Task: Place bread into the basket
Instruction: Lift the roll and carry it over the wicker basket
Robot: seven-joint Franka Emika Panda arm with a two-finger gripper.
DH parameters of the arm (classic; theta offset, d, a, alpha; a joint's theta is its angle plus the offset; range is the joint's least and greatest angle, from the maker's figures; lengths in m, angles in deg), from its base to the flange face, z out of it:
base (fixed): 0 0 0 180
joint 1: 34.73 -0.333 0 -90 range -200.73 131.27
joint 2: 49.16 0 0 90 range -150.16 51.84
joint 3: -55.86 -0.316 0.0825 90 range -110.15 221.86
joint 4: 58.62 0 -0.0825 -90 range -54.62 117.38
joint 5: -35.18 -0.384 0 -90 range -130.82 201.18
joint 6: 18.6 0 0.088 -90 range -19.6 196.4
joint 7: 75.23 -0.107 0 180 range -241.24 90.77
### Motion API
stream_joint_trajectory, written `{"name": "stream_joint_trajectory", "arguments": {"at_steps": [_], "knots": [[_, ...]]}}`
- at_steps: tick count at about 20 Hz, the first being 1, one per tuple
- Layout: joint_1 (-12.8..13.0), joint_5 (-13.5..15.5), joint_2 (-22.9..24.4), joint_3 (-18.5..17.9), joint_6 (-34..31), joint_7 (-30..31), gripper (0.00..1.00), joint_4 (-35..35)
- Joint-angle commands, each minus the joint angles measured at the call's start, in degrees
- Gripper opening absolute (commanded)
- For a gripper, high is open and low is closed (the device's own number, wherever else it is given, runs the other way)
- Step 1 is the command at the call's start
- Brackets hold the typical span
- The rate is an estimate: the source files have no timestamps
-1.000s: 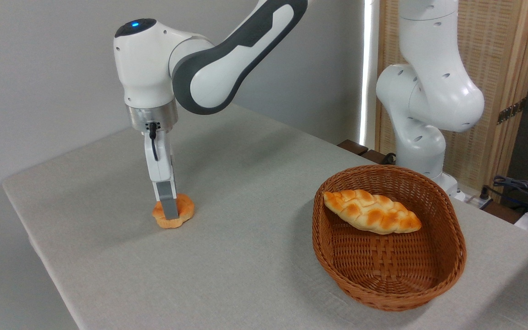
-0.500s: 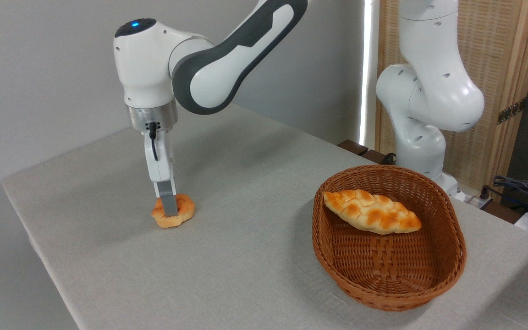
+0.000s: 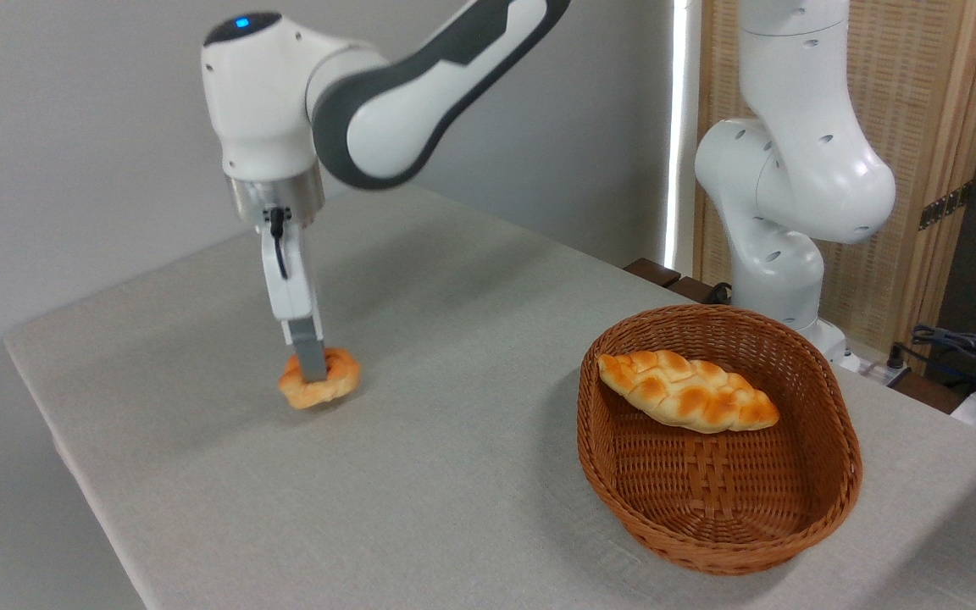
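A small round golden-orange bun, the bread (image 3: 329, 381), hangs just above the table at the left, with my gripper (image 3: 313, 370) shut on it from above. Only the near grey finger (image 3: 311, 359) shows; the far one is hidden behind the bun. Far to the right the oval brown wicker basket (image 3: 835, 440) rests on the table, well apart from the gripper.
A longer braided loaf (image 3: 687, 391) lies inside the basket against its far wall. The arm's white base (image 3: 780, 212) stands behind the basket at the table's back edge. The grey tablecloth (image 3: 454, 440) spans between bun and basket. Cables lie at far right.
The gripper has risen with the bun in its hold; the bun has come up off the table. The basket and loaf have not moved.
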Motion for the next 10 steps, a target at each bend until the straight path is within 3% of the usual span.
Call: {"name": "stream_joint_trajectory", "arguments": {"at_steps": [1,4,10], "knots": [[-3.56,1.10,4.77,-0.39,-12.14,-0.95,0.19,-4.12],[-4.80,1.28,9.86,-3.80,-17.25,-3.92,0.20,-4.13],[-6.12,0.49,17.34,-17.50,-32.11,-34.40,0.23,-3.34]]}}
